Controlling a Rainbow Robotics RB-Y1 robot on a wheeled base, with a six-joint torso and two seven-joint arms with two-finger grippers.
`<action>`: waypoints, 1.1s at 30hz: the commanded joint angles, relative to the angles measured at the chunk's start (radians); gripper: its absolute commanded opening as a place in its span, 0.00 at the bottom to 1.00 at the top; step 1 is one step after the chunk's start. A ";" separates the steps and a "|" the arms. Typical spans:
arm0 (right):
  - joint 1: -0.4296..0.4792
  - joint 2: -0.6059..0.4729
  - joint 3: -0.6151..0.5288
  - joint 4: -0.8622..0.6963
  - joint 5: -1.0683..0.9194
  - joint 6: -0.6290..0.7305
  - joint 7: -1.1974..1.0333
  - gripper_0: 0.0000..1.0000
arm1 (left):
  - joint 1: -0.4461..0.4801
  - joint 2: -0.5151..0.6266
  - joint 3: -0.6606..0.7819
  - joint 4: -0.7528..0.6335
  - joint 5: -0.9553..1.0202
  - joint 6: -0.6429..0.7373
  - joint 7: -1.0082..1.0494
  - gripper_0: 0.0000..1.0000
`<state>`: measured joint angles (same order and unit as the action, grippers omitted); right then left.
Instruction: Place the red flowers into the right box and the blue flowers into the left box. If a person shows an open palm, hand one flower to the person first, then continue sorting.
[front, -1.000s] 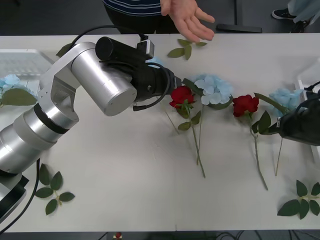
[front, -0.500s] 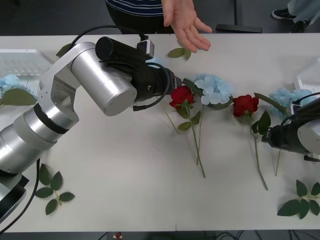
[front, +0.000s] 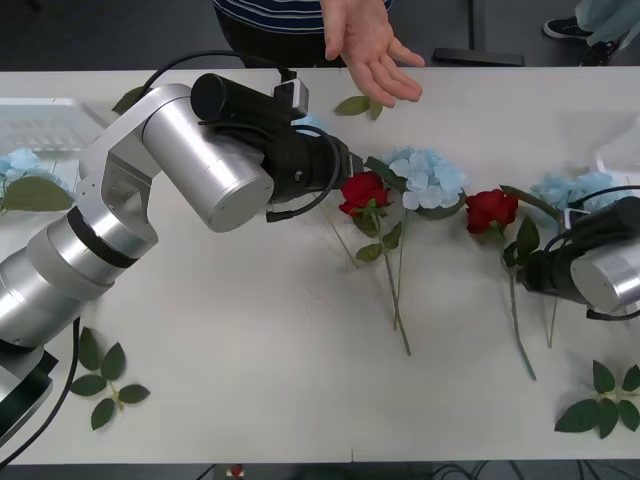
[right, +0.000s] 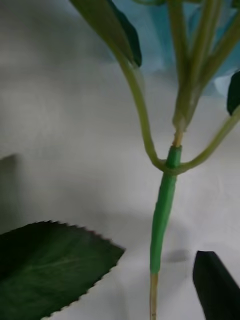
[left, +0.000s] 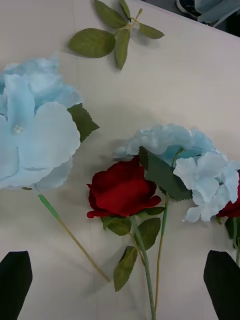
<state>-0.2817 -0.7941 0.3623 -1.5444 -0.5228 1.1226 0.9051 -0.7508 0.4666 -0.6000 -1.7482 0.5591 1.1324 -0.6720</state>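
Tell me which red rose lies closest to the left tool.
The red rose just off the left tool, beside the centre blue hydrangea. The other rose lies farther right, toward the right arm.

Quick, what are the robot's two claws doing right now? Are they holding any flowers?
Left claw: open, holding nothing, hovering by a red rose.
Right claw: open, holding nothing, over a blue flower's stem.

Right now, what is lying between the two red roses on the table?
In the front view, a pale-blue hydrangea lies between the left red rose and the right red rose, slightly farther from the robot.
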 joint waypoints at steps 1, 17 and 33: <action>-0.008 0.001 -0.011 -0.002 0.001 0.003 0.000 0.00 | -0.030 -0.014 0.023 -0.028 0.007 0.003 -0.028 1.00; -0.028 -0.016 -0.033 -0.025 -0.031 0.037 0.005 0.00 | -0.030 -0.014 0.023 -0.028 0.007 0.003 -0.028 1.00; -0.085 -0.126 -0.502 -0.436 -0.441 0.468 0.245 0.00 | -0.030 -0.014 0.023 -0.028 0.007 0.003 -0.028 1.00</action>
<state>-0.3369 -0.8737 -0.1037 -1.9271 -0.9286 1.5931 0.9820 -0.7508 0.4664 -0.5998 -1.7484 0.5593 1.1324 -0.6720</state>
